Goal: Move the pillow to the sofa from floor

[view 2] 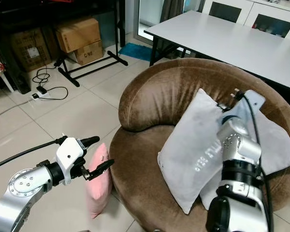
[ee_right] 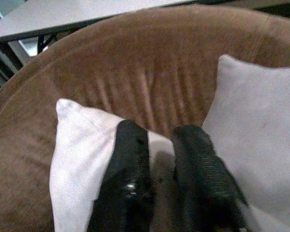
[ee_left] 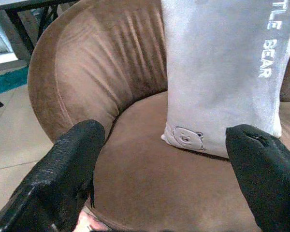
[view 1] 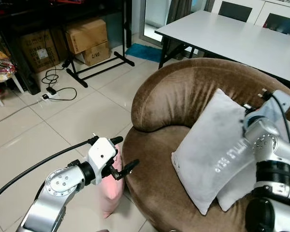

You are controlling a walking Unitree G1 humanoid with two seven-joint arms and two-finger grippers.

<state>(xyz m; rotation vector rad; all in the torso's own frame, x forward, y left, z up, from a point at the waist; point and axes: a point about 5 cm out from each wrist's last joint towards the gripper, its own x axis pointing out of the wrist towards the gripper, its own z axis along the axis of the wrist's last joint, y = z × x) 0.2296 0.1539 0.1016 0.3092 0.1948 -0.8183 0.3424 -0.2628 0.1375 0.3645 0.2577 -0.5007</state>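
A pink pillow stands on edge on the tiled floor, leaning against the front of the round brown sofa. My left gripper hovers open just above its top edge, with nothing between the fingers; in the left wrist view it faces the sofa seat. A grey pillow lettered "LITTLE BEAR" leans upright on the seat. My right gripper is at that pillow's top edge, its fingers nearly together with nothing between them. Behind it lies a second pale pillow.
A white table stands behind the sofa. At the far left are cardboard boxes under a black stand, with cables and a power strip on the floor. A blue mat lies by the doorway.
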